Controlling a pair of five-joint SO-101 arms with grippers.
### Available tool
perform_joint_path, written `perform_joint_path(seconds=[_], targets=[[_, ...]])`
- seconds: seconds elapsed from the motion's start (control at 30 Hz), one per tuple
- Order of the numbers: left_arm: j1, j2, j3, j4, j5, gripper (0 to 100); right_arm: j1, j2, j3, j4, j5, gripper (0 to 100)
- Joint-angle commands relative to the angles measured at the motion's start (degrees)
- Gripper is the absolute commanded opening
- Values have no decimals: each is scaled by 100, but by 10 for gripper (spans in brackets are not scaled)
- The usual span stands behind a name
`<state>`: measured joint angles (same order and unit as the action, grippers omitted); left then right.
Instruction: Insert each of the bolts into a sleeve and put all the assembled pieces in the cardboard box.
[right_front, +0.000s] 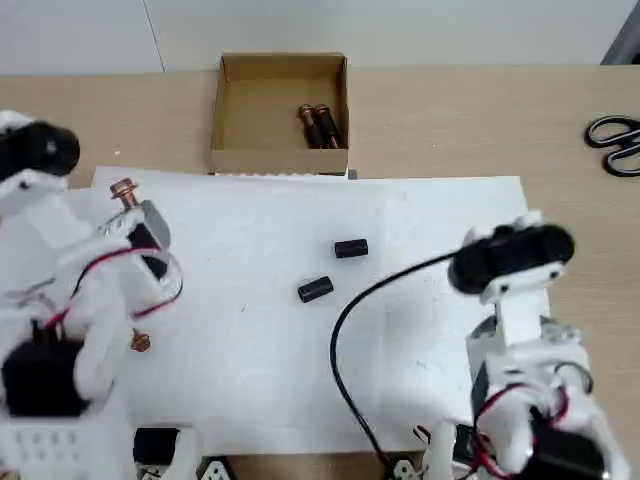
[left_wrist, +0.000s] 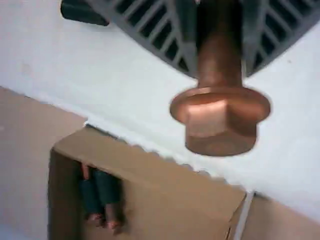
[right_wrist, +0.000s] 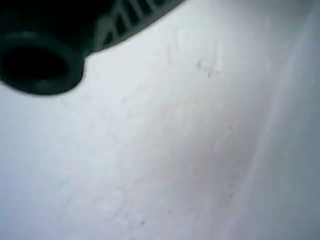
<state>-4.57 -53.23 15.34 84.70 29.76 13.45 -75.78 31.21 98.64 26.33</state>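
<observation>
My left gripper (right_front: 138, 218) is shut on a copper bolt (right_front: 124, 190) over the left part of the white sheet; its hex head points toward the cardboard box (right_front: 228, 110). In the left wrist view the bolt (left_wrist: 220, 115) sticks out from my gripper (left_wrist: 220, 25), with the box (left_wrist: 165, 195) beyond. Two assembled pieces (right_front: 320, 126) lie in the box. Two black sleeves (right_front: 351, 248) (right_front: 315, 290) lie mid-sheet. A second bolt (right_front: 141, 342) lies beside the left arm. My right arm (right_front: 510, 260) stands at the sheet's right edge. A black hollow tube end (right_wrist: 37, 67) shows beside its ribbed jaw.
The white sheet (right_front: 260, 360) covers part of the wooden table. Scissors (right_front: 615, 140) lie at the far right. A black cable (right_front: 345, 330) curves across the sheet from the right arm toward the front edge.
</observation>
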Motion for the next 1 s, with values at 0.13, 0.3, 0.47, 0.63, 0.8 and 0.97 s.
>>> perform_joint_path(seconds=[0.13,0.3,0.47,0.63,0.8,0.97], targets=[[18,-1213,1077,-686,-264,5,13,-1007,1134,-760,-668,2],[35,-2426,2677,-1890,-264,5,-708,-1947,2277,-1675,-1723,2],[62,-3534,4022,-2848,-519,5,-2492,-2888,3543,-2545,-2286,2],[132,-4281,4655,-3138,-607,5,-3688,-2738,4220,-3582,-2725,2],[695,-4765,5068,-3138,-325,5,-4532,-2738,4800,-4312,-2716,2],[1257,-4985,5393,-3130,343,5,-5297,-2738,5055,-4655,-2708,2]])
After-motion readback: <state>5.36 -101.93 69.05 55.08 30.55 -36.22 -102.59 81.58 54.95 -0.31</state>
